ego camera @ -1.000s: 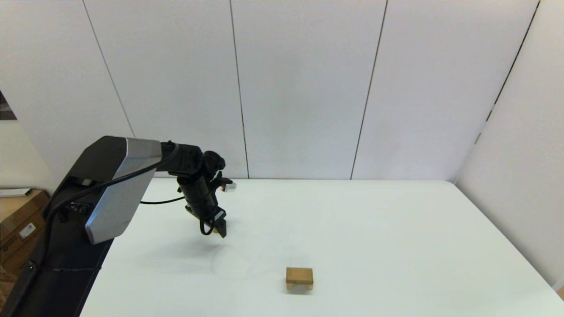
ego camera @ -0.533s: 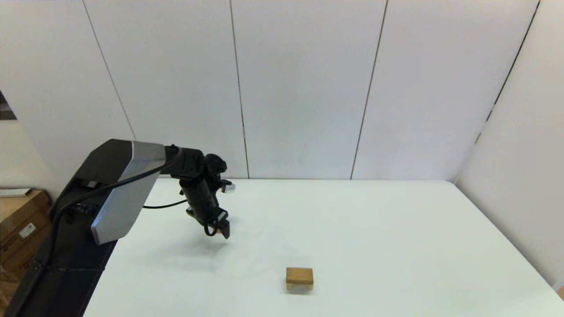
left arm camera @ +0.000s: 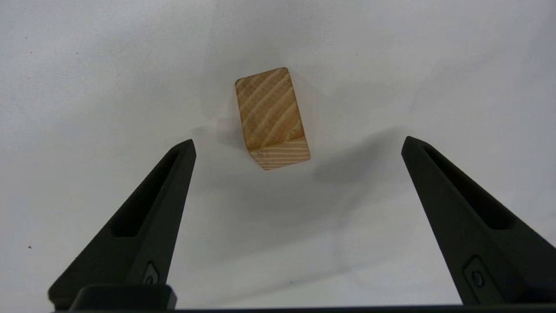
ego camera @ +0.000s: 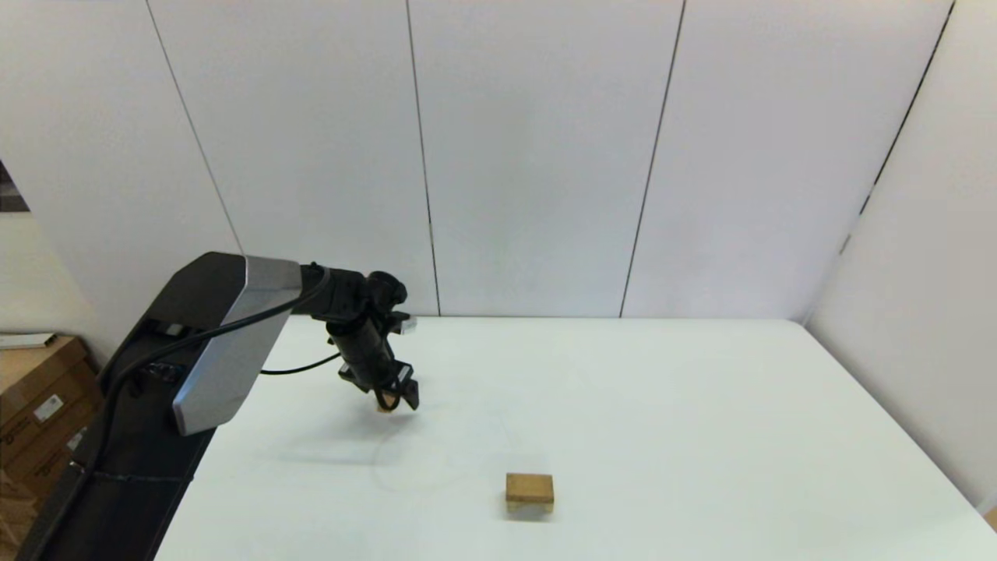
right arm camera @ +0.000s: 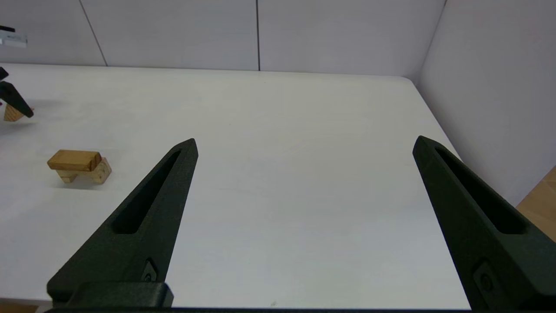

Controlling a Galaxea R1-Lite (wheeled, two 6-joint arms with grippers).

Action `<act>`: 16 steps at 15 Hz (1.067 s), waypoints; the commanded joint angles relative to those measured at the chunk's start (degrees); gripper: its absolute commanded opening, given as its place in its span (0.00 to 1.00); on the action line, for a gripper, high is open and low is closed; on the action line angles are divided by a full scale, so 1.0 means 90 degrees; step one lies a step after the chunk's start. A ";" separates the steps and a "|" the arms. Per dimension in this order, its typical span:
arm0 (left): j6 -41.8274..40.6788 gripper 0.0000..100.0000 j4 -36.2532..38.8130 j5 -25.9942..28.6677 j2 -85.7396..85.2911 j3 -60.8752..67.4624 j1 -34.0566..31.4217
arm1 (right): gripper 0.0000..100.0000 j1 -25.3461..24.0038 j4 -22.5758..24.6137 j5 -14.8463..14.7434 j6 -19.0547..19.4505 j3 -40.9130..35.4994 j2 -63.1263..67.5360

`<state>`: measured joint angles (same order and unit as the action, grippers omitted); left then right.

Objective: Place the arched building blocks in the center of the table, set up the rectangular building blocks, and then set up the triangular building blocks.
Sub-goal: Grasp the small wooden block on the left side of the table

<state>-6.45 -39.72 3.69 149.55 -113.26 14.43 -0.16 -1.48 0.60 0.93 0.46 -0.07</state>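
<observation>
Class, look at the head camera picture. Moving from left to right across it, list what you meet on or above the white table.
Black left hand open over the small tan wooden wedge → flat tan wooden slab stacked on the arched block → bare white table.

The head camera looks forward and down from above the near edge, taking in the whole white counter (ego camera: 623,405) and the far wall. The left wrist camera points almost straight down, close over the triangular block (left arm camera: 271,117). The right wrist camera sits low at the near right, facing far and left across the counter. Head and right wrist views share the stacked blocks (right arm camera: 78,166).
</observation>
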 commanded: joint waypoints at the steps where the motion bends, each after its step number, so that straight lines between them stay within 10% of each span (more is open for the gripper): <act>1: -0.0006 1.00 0.0087 -0.0117 0.0053 -0.0003 -0.0031 | 1.00 -0.0002 -0.0002 0.0002 0.0004 -0.0003 -0.0002; 16: 0.0365 1.00 0.0233 -0.0459 0.0131 -0.0003 -0.0002 | 1.00 -0.0002 -0.0002 0.0002 0.0004 -0.0003 -0.0002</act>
<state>-3.30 -37.36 -0.40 150.64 -113.29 14.35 -0.16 -1.49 0.60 0.94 0.44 -0.07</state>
